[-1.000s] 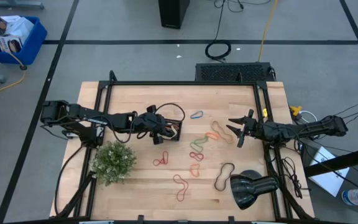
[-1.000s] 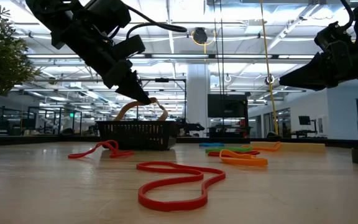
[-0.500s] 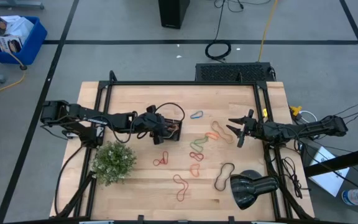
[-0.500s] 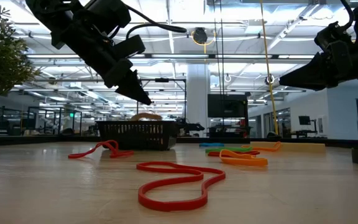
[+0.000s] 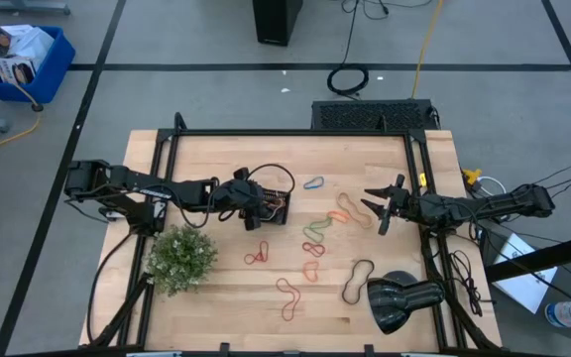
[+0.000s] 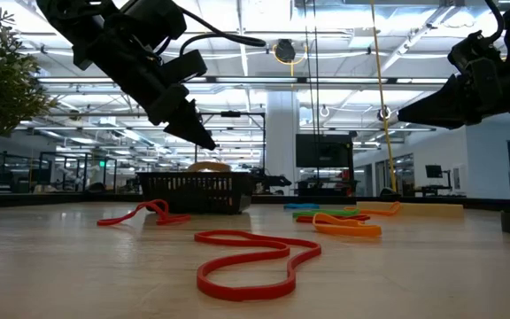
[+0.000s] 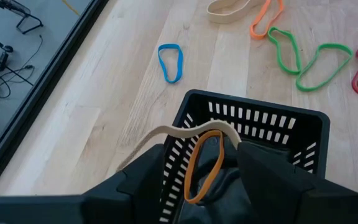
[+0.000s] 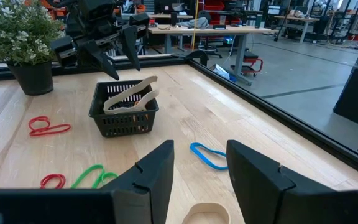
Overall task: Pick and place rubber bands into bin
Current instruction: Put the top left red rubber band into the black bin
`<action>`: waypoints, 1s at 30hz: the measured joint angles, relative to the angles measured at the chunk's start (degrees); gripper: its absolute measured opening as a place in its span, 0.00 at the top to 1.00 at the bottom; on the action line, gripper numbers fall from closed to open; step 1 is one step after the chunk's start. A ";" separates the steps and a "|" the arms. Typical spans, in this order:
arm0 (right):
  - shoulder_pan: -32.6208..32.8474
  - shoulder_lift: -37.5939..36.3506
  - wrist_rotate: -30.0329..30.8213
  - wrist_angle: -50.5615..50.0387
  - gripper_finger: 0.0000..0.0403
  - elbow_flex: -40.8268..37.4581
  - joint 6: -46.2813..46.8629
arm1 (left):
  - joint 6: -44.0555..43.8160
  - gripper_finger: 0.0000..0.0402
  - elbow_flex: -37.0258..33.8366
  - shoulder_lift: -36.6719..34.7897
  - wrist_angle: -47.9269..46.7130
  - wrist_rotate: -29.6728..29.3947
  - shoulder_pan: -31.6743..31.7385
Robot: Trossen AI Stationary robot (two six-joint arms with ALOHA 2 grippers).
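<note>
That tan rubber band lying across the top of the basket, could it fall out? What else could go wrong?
Yes, it might. The tan rubber band lies across the rim of the bin, partly sticking out, so it could slip onto the table. The left gripper, open, hangs just above it and might snag the band when it pulls away. An orange band sits inside and looks safe.

Left arm reaches across from table's left side, left gripper angled down, jaws apart. Right arm extends in from right edge, right gripper raised, 2 fingers spread.
</note>
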 joint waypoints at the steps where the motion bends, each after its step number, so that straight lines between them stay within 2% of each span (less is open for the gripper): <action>1: 0.01 0.00 0.00 0.01 0.65 -0.01 0.00 | -0.03 0.48 0.00 0.00 0.00 0.00 -0.01; 6: 0.01 0.00 0.00 0.01 0.65 0.00 0.00 | -3.91 0.48 0.00 0.00 -0.02 0.05 -0.30; 13: 0.01 0.00 0.00 -0.01 0.65 -0.02 0.00 | -2.93 0.48 0.00 0.00 -0.22 3.17 -0.46; 20: 0.01 -0.02 0.00 0.00 0.65 0.00 0.00 | 9.61 0.48 0.65 -1.04 -0.28 10.86 -4.52; 23: 0.00 0.01 0.10 -0.05 0.65 0.00 0.00 | 13.20 0.48 1.98 -1.01 -3.57 13.16 -7.19; 26: 0.01 0.11 0.16 -0.06 0.65 -0.01 0.00 | 10.50 0.48 3.74 -0.96 -7.11 15.83 -9.76; 30: 0.00 0.15 0.17 -0.10 0.65 -0.01 0.00 | 4.15 0.48 4.09 -0.52 -10.22 16.25 -12.70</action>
